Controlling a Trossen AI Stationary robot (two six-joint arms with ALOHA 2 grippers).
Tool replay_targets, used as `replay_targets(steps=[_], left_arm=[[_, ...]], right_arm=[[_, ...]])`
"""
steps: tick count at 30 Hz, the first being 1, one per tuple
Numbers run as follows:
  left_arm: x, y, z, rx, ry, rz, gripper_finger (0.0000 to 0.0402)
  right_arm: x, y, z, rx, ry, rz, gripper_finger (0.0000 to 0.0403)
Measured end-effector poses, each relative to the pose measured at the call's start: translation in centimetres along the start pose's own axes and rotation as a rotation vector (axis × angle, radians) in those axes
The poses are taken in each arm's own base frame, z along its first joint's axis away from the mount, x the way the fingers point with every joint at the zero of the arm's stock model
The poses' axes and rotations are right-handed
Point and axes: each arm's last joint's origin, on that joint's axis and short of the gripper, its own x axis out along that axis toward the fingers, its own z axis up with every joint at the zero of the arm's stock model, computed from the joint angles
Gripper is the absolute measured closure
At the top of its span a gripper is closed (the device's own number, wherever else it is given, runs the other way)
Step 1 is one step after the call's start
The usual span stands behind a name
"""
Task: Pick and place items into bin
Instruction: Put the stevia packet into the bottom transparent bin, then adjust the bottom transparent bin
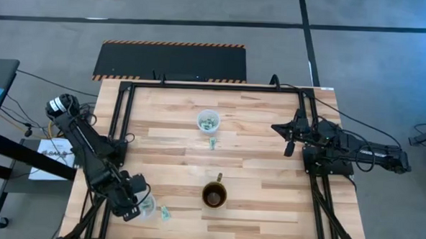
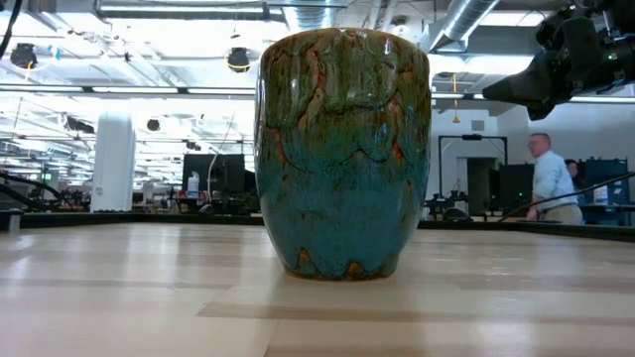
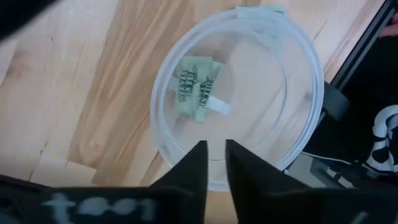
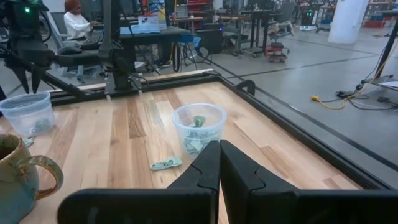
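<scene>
Overhead, a pale wooden table [image 1: 255,136] fills the middle of the frame, with 2 dark robot arms at its left and right edges.

The left gripper [image 1: 132,210] hangs at the lower left corner of the table, directly over a clear plastic cup [image 1: 146,205]. In the left wrist view this cup [image 3: 239,93] fills the centre of the picture and holds 1 green-and-white wrapper piece [image 3: 196,87] lying on its bottom. The gripper's 2 dark fingers [image 3: 193,171] show at the lower centre with a narrow gap between them, holding nothing. Another wrapper piece [image 1: 164,213] lies on the wood just right of this cup.

The right gripper [image 1: 288,147] rests near the table's right edge, upper right of centre, its fingers pressed together and empty; in the right wrist view they meet at the lower centre [image 4: 219,163].

A second clear cup [image 1: 208,121] stands in the upper middle of the table with several wrapper pieces inside. 1 loose piece [image 1: 213,142] lies just below it on the wood; the right wrist view shows it [image 4: 166,163] beside that cup [image 4: 199,127].

A brown mug [image 1: 214,195] stands in the lower middle of the table. In the low view it [image 2: 343,154] fills the centre, glazed blue-green and brown. A person [image 2: 552,178] stands in the room at the right of that view.
</scene>
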Motion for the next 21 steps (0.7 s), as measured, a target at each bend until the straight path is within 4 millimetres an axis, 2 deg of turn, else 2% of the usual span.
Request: replay_targets(steps=[5,8,12,21], left_arm=[[0.0,0.0,0.2,0.002,-0.003,0.004,0.0302],[0.1,0.1,0.5,0.042,-0.02,0.012,0.0285],[0.1,0.2,1.1,0.081,-0.045,0.024,0.0287],[0.4,0.6,2.3,0.16,-0.035,0.031,0.0323]], right_arm=[[0.0,0.0,0.0,0.0,0.0,0.0,0.0403],[0.0,0.0,0.0,0.0,0.0,0.0,0.0403],[0.0,0.0,0.0,0.0,0.0,0.0,0.0403],[0.0,0.0,0.0,0.0,0.0,0.0,0.0403]])
